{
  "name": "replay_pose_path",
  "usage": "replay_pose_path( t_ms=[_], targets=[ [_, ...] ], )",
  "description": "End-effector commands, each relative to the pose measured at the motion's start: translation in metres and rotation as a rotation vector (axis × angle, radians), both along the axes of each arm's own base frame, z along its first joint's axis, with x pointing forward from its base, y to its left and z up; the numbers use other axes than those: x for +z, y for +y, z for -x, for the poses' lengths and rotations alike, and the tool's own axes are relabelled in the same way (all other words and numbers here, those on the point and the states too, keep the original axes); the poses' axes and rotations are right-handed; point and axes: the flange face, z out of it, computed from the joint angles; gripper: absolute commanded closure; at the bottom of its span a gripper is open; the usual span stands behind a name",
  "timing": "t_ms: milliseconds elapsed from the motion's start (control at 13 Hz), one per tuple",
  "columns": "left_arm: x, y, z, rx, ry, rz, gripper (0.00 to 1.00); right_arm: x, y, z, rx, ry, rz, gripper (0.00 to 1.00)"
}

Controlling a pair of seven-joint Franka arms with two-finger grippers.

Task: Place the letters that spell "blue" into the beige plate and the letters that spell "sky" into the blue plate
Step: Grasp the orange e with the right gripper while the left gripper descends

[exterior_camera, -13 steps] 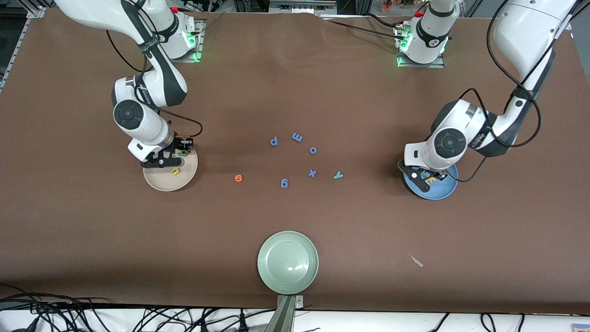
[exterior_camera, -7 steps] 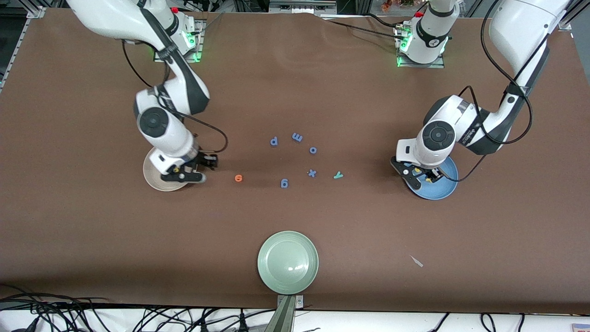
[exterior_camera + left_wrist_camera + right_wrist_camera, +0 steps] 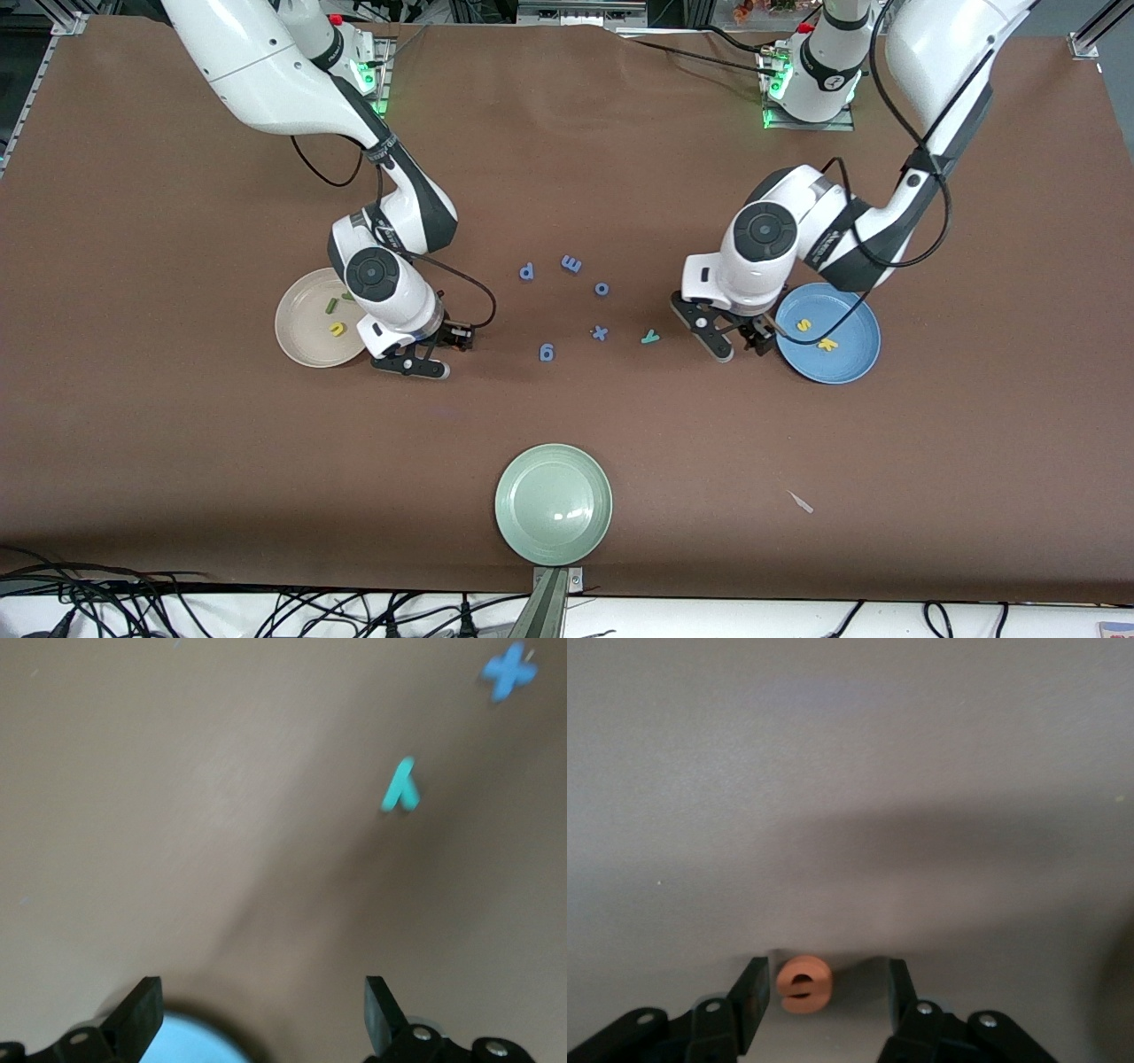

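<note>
Logged right gripper [image 3: 416, 359] low over bare table just beside the beige plate [image 3: 297, 346], mid-height in the front view toward the right arm's end. Confirmed in right wrist view [image 3: 824, 992]: fingers [image 3: 751, 997] apart, straddling the orange e [image 3: 803, 981] at the bottom edge of that frame. Saw the e lying flat on the table, closer to one finger than the other; cannot tell whether touching. Could not find the e in the front view, hidden under the gripper.

Counted in the beige plate: yellow u [image 3: 337, 330], dark green l [image 3: 331, 306], and green b [image 3: 346, 296] at the plate's upper rim, partly covered by the arm.

Logged left gripper [image 3: 733, 344] over bare table between the teal y [image 3: 650, 337] and the blue plate [image 3: 852, 365]. Confirmed in left wrist view [image 3: 261, 1005]: fingers [image 3: 142, 1005] spread wide, holding nothing. Noted the y [image 3: 400, 787] flat on the table in the upper part of that frame, blue x [image 3: 508, 672] near the top corner.

Counted in the blue plate: yellow s [image 3: 803, 325] and yellow k [image 3: 827, 344].

Found at frame centre, on the table: blue p [image 3: 526, 271], m [image 3: 571, 263], o [image 3: 601, 288], g [image 3: 547, 353]. Noted pale green plate [image 3: 532, 478] at lower centre.
</note>
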Motion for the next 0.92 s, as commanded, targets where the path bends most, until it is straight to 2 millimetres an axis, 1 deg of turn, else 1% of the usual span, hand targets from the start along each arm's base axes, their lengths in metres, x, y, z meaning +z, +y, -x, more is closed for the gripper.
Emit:
replay_pose_path(
  t_ms=[0,153,230,307,384,460,537,614,690,767,844],
  targets=[
    [-0.018,-0.048,0.0,0.082,0.027,0.039,0.0,-0.008,0.018,-0.001,-0.023,-0.012,-0.004,0.38],
    [-0.031,-0.072,0.014,0.115,0.033,0.039,0.01,-0.014,0.021,0.001,-0.014,-0.026,-0.004,0.39],
    [-0.041,-0.077,0.019,0.124,0.047,0.037,0.01,-0.018,0.02,0.004,-0.003,-0.03,0.004,0.44],
    [-0.045,-0.084,0.019,0.121,0.046,0.048,0.03,-0.017,0.016,0.003,0.003,-0.034,0.014,0.53],
    [-0.043,-0.086,0.012,0.123,0.021,0.076,0.03,-0.017,0.014,0.001,0.007,-0.036,0.018,0.62],
    [-0.043,-0.089,0.01,0.12,0.009,0.101,0.05,-0.017,0.013,0.001,0.008,-0.036,0.018,0.73],
    [-0.051,-0.09,0.011,0.12,0.017,0.104,0.06,-0.014,0.011,-0.001,0.013,-0.041,0.018,0.8],
    [-0.058,-0.089,0.01,0.111,0.019,0.112,0.08,-0.007,0.007,-0.004,0.029,-0.05,0.02,0.87],
    [-0.061,-0.086,0.007,0.116,0.008,0.127,0.08,0.001,0.0,-0.006,0.044,-0.05,0.031,0.88],
    [-0.064,-0.085,0.006,0.116,0.007,0.13,0.1,0.016,-0.01,-0.009,0.065,-0.042,0.046,0.89],
    [-0.067,-0.084,0.006,0.112,0.003,0.126,0.12,0.036,-0.024,-0.013,0.102,-0.016,0.07,0.89]
  ],
)
